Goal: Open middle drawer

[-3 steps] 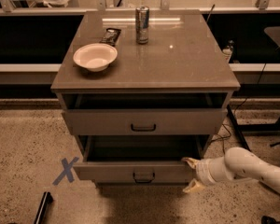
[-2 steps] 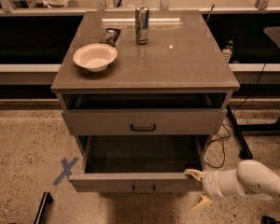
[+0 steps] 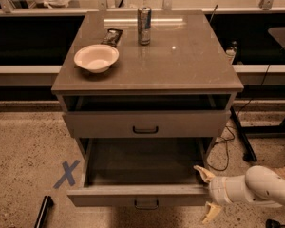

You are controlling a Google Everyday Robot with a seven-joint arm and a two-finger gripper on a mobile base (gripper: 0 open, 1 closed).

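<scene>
The middle drawer (image 3: 137, 195) is grey-brown with a small black bar handle (image 3: 146, 204). It stands pulled far out of the cabinet, and its deep plain box shows empty. My gripper (image 3: 206, 194) is at the right end of the drawer front. It is open, with one cream finger (image 3: 203, 173) behind the front, inside the box, and the other (image 3: 212, 213) before it. My white arm (image 3: 261, 186) reaches in from the right. The top drawer (image 3: 145, 123) above is slightly ajar. The lowest drawer is hidden.
On the cabinet top (image 3: 190, 61) are a cream bowl (image 3: 96, 57), a metal can (image 3: 144, 19) and a dark packet (image 3: 112, 36). A blue tape X (image 3: 66, 174) marks the floor at left, near a black bar (image 3: 42, 212). Cables (image 3: 223, 148) and a table leg (image 3: 242, 137) lie at right.
The middle drawer has slid further out toward the camera. My gripper has moved with its right end, forward and lower in view.
</scene>
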